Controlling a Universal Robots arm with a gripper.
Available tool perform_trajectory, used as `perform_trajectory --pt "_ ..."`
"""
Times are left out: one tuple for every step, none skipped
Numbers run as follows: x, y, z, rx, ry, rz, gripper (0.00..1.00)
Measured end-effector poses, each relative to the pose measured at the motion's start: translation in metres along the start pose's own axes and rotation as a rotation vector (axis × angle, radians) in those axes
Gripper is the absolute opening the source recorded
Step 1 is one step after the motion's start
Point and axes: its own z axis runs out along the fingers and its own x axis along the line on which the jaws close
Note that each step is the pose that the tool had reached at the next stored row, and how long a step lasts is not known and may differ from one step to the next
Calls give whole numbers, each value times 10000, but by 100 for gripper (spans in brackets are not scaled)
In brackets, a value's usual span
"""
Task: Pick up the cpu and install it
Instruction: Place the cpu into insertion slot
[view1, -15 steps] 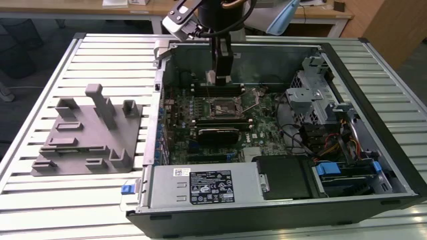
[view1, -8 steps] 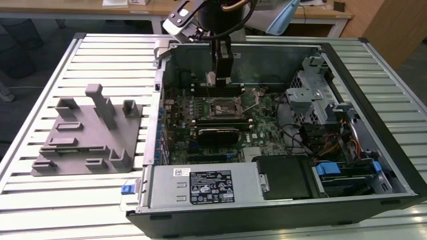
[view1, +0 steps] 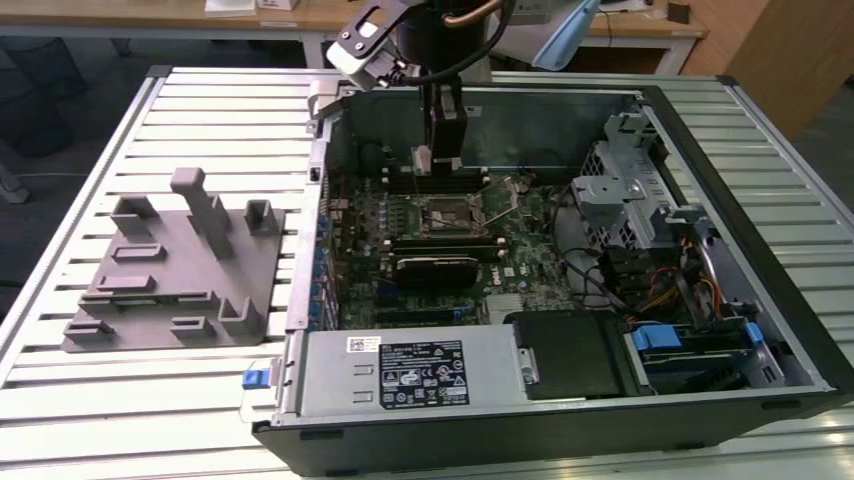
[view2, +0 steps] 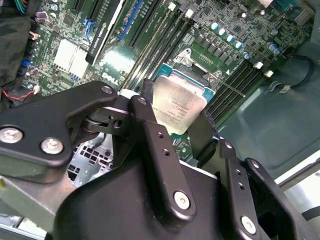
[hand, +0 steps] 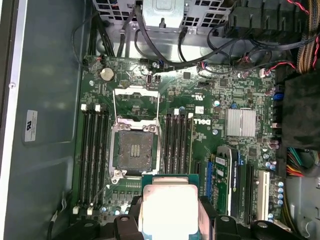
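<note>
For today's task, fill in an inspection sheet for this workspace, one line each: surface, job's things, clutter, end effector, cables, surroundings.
Surface: slatted metal table carrying an open computer case lying on its side.
Job's things: cpu held above the motherboard; socket empty, its frame raised.
Clutter: grey holder with upright posts on the table, at the exterior view's left of the case.
End effector: shut on the cpu's edges.
Cables: black and coloured wire bundles inside the case, apart from the socket.
Surroundings: wooden desks behind the table.
</note>
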Motion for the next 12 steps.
perform_trajectory --pt "0 0 5 1 0 0 53" --pt "1 0 8 1 -1 0 53" --pt "1 0 11 1 -2 0 53" --pt "2 0 14 1 -1 0 53" --pt "5 3 18 1 -1 -1 53" --pt "11 8 22 1 -1 -1 53" --pt "19 17 29 1 -3 -1 53" --pt "33 31 39 1 -5 -2 53" --pt "49 46 51 1 -9 -1 53" --pt "71 62 64 2 -13 -1 53" --pt "91 76 78 0 -14 -1 53" --pt "115 87 95 1 -22 -1 53"
